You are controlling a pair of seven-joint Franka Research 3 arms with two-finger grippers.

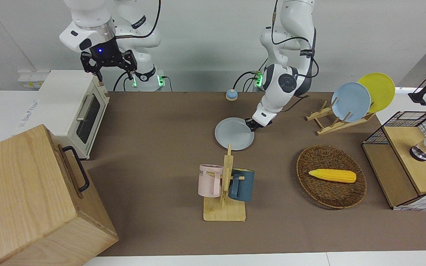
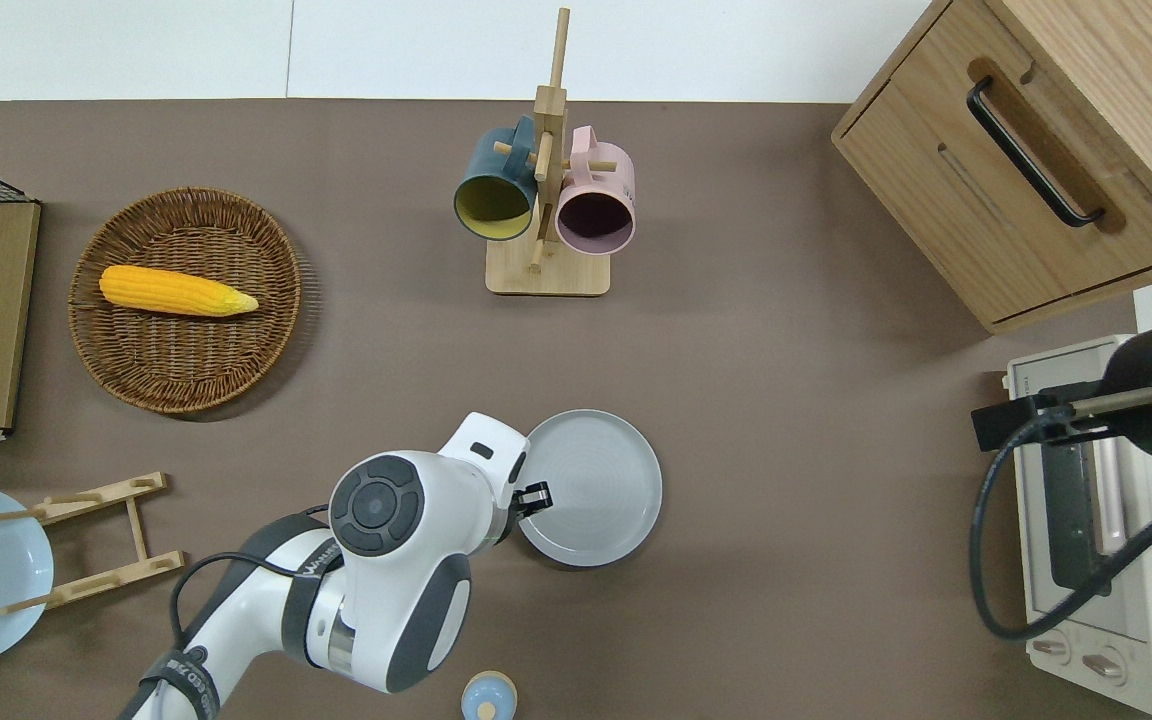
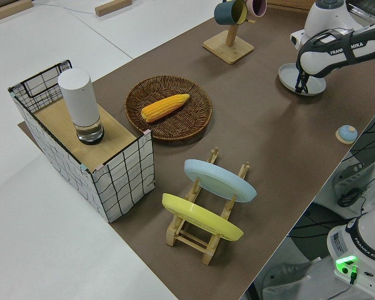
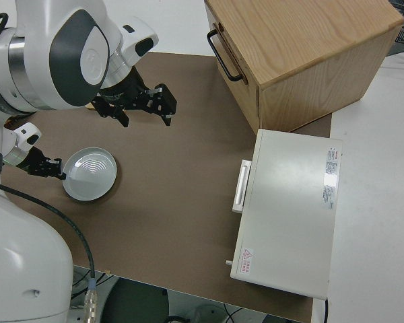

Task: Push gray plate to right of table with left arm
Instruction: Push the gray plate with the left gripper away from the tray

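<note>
The gray plate (image 1: 234, 133) lies flat on the brown table (image 1: 161, 122) near the middle, a little nearer to the robots than the mug stand (image 1: 225, 192). It also shows in the overhead view (image 2: 591, 487) and the right side view (image 4: 89, 173). My left gripper (image 1: 252, 125) is low at the table, shut, and touches the plate's rim on the side toward the left arm's end (image 2: 534, 495). My right arm is parked, with its gripper (image 1: 113, 70) open and empty.
A wicker basket (image 1: 311, 181) holds a corn cob (image 1: 332, 176). A wooden rack (image 1: 331, 123) holds a bluer plate and a yellow plate. A toaster oven (image 1: 76, 111) and a wooden cabinet (image 1: 31, 199) stand at the right arm's end. A small bell (image 1: 231, 95) sits near the robots.
</note>
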